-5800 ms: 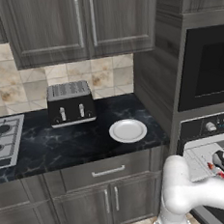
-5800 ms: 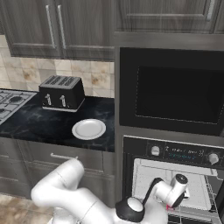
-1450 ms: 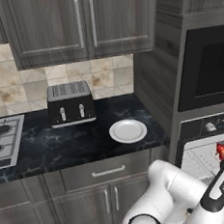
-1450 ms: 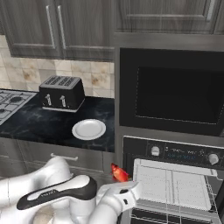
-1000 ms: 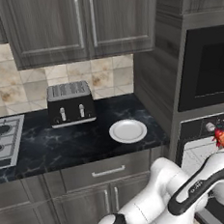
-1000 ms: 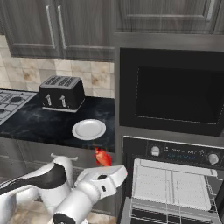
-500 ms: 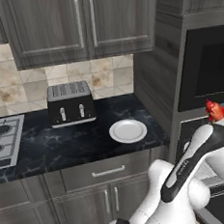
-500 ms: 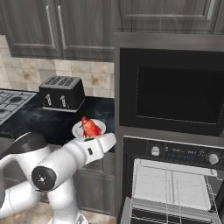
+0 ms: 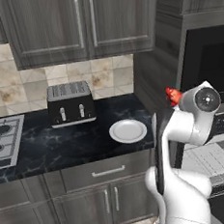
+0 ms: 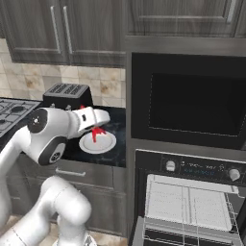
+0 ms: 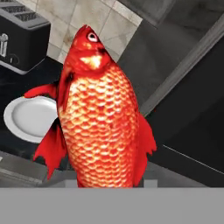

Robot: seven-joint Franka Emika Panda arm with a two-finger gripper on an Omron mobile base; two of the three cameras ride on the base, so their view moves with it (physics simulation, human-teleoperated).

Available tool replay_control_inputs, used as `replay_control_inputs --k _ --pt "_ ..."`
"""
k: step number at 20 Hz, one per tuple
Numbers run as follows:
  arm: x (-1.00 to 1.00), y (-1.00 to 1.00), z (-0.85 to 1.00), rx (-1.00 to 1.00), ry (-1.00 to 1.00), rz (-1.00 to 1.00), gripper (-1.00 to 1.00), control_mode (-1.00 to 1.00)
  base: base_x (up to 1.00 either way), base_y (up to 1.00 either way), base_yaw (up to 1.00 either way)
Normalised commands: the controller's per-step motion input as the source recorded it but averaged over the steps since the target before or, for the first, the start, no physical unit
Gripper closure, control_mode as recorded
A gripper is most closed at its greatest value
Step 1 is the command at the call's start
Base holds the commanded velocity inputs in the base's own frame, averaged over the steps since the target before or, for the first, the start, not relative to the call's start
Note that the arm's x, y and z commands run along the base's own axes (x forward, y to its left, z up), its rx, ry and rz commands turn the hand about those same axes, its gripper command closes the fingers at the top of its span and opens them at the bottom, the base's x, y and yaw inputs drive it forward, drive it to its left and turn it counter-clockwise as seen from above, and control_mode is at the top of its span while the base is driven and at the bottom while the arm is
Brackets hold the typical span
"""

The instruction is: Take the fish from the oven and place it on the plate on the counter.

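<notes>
Pinching the fish [image 11: 100, 118], the end effector [image 10: 97, 126] hangs to the right of the plate [image 10: 108, 143] beside toaster [image 9: 70, 102].

We see the red-orange, scaly fish [image 11: 98, 118] held aloft to the right of the empty white plate [image 9: 128, 131] on the black marble worktop [image 9: 49, 144], oven [image 10: 190, 202] open.

- I see the fish [image 11: 98, 118] is red-orange with a fine scale pattern, deep red fins and a pale patch behind its head.
- The plate [image 9: 128, 131] near the counter's right front edge is plain white.
- The counter [image 9: 59, 143] is black with thin white veins.
- The toaster [image 9: 70, 103] is black with a grey top.
</notes>
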Motion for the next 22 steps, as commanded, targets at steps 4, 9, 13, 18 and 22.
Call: replay_control_inputs --k 4,9,13,18,22 --pt "1.0 0.27 -0.76 0.0 0.2 0.0 1.0 -1.0 0.0 0.0 0.0" --pt "0.84 0.25 -0.08 0.0 0.18 0.0 1.0 -1.0 0.0 0.0 0.0" --pt "0.81 0.67 -0.02 0.02 0.39 -0.03 1.0 -1.0 0.0 0.0 0.0" --pt "0.4 0.51 -0.12 0.0 0.26 -0.12 1.0 -1.0 0.0 0.0 0.0" --pt "0.42 0.2 -0.4 0.03 0.17 -0.05 1.0 -1.0 0.0 0.0 0.0"
